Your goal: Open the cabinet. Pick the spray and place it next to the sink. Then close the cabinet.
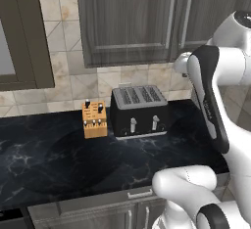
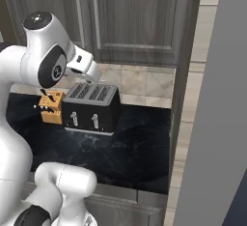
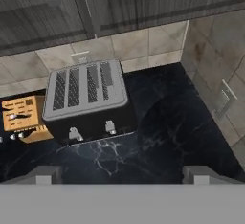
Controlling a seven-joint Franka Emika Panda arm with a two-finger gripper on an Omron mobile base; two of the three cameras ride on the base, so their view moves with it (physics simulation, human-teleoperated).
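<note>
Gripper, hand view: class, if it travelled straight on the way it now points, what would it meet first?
Probably the black toaster or the black marbled counter just beside it; depth is unclear. The open gripper points down at the counter, below the closed cabinet.

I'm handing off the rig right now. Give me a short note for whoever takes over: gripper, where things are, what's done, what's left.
Gripper: open, holding nothing, above the counter in front of the toaster.
Cabinet: both doors shut, handles untouched, up over the toaster and the knife block.
Spray and sink: out of sight from here; spray presumably behind the doors.
Done: nothing yet.
Left: open the cabinet, take the spray out, set it beside the sink, close the cabinet.
</note>
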